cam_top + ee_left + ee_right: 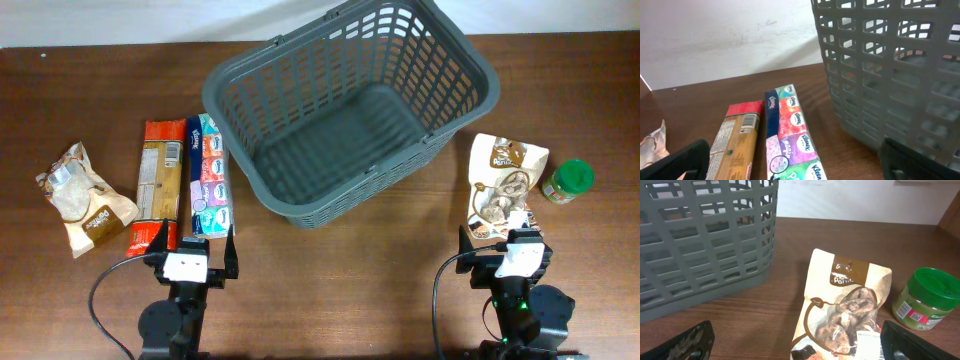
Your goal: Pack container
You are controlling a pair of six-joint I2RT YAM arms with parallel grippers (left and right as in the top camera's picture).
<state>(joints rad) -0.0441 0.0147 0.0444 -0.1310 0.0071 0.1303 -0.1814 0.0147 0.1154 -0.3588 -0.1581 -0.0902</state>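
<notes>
Dark grey lattice container point(340, 195) upright on desk point(330, 290), top centre, turned at an angle. Just left of its wall: multicolour Kleenex tissue pack point(213, 180), side by side with long pasta pack point(158, 185) (red ends, lying flat). Further left, apart: crumpled beige and brown snack bag point(85, 195). Right of container: beige pouch point(505, 185) lying flat, green-lidded jar point(568, 181) just beside it. Left fingers point(682, 162) spread wide, raised at near edge of desk, aimed along tissue pack, gripping nothing. Right fingers point(920, 342) spread wide too, near end of pouch between them in wrist view, contact not clear.
</notes>
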